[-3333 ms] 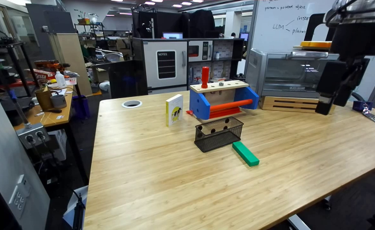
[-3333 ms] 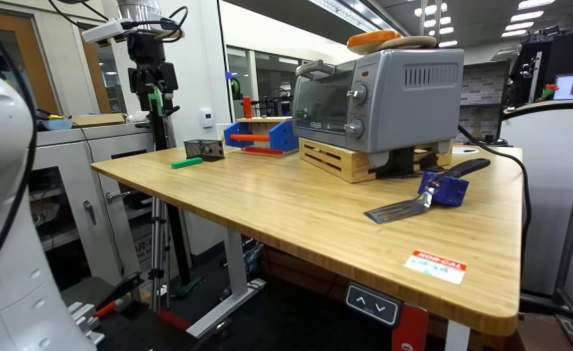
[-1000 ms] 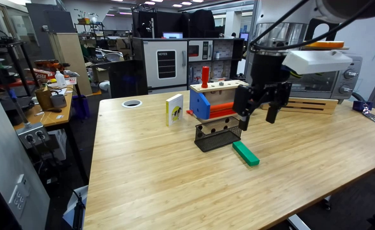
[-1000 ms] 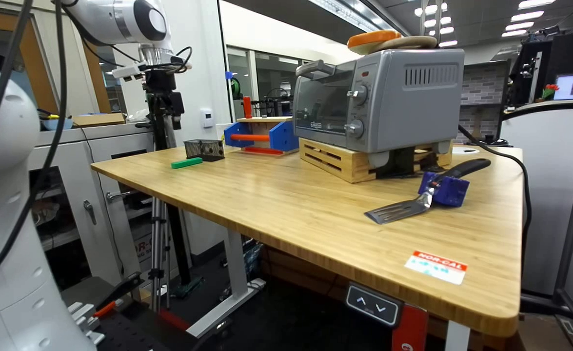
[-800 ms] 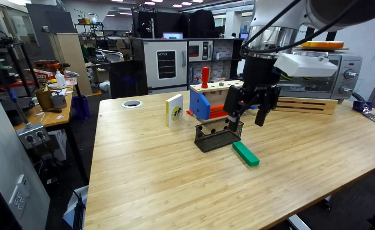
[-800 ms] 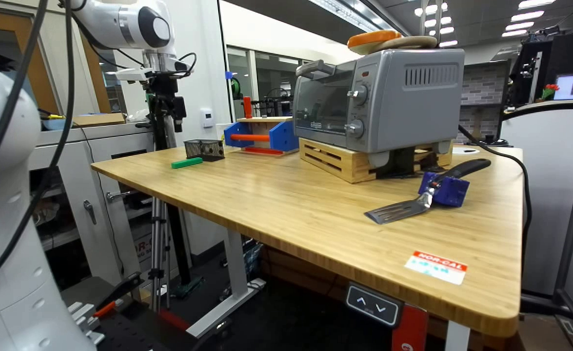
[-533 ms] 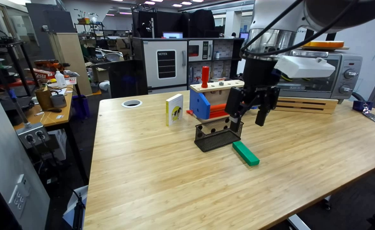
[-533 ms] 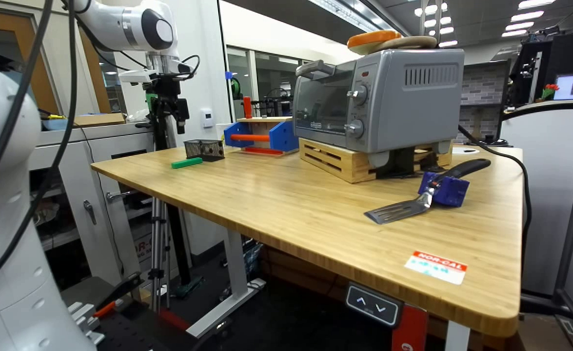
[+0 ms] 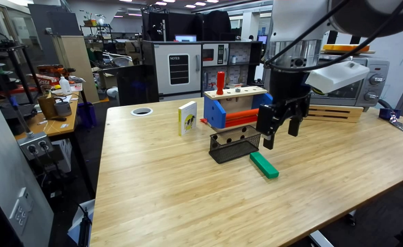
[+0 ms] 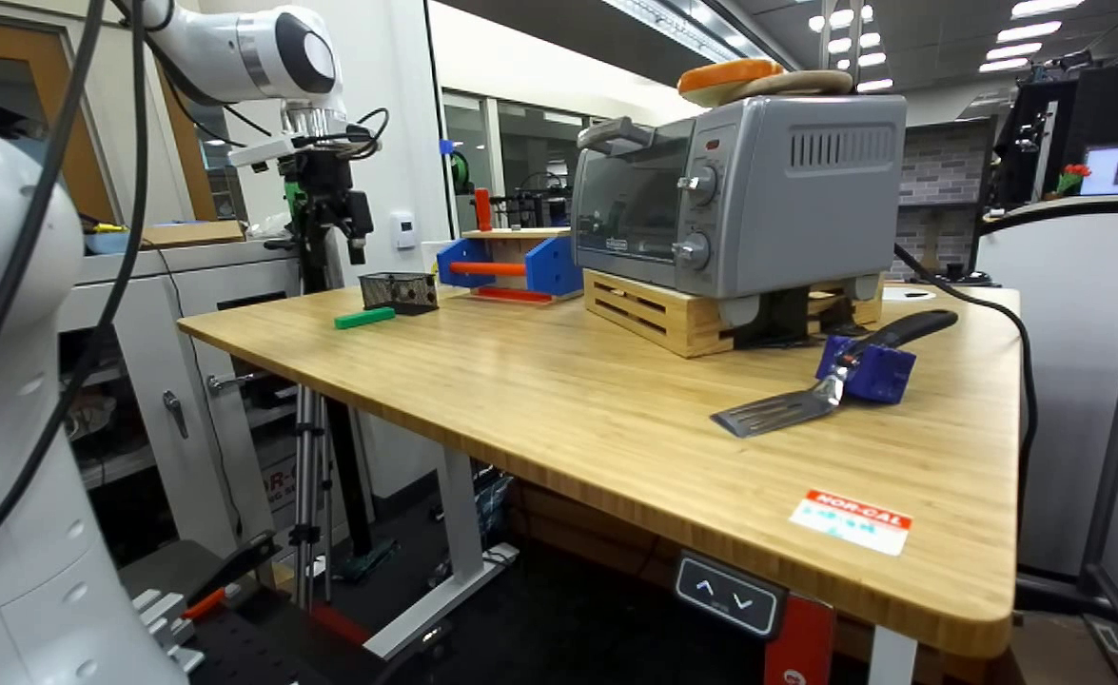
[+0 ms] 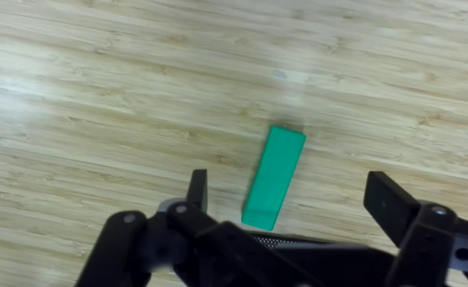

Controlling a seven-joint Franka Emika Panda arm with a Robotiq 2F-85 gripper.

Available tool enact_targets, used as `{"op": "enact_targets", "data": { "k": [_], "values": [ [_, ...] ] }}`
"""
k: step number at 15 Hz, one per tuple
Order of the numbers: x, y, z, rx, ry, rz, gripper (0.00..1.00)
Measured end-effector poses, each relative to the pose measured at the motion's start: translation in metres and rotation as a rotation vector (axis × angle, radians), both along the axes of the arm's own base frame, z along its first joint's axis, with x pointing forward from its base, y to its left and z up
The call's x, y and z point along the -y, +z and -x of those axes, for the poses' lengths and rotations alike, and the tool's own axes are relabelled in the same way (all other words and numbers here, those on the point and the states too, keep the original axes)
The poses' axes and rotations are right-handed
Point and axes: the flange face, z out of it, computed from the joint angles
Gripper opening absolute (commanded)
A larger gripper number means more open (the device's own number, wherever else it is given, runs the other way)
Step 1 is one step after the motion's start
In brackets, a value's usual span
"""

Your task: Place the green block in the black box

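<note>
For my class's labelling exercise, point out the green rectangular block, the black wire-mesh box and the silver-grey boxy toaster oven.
Green block [image 11: 273,178], wrist view: middle of its top face.
Black box [image 9: 237,148], in an exterior view: near long wall.
Toaster oven [image 10: 775,205], in an exterior view: side panel.

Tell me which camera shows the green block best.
The wrist view: the green block appears largest there, seen from above with its whole top face uncovered. Both exterior views also show it, lying on the table beside the black mesh box, but smaller and at a slant.
</note>
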Motion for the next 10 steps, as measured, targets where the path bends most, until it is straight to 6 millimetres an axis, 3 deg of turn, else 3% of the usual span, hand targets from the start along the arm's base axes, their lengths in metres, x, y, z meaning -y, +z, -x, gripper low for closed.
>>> {"op": "enact_targets", "data": {
  "k": [10],
  "values": [
    [-0.0051, 0.0007, 0.0034, -0.006, 0.001, 0.0, 1.0]
  ]
}}
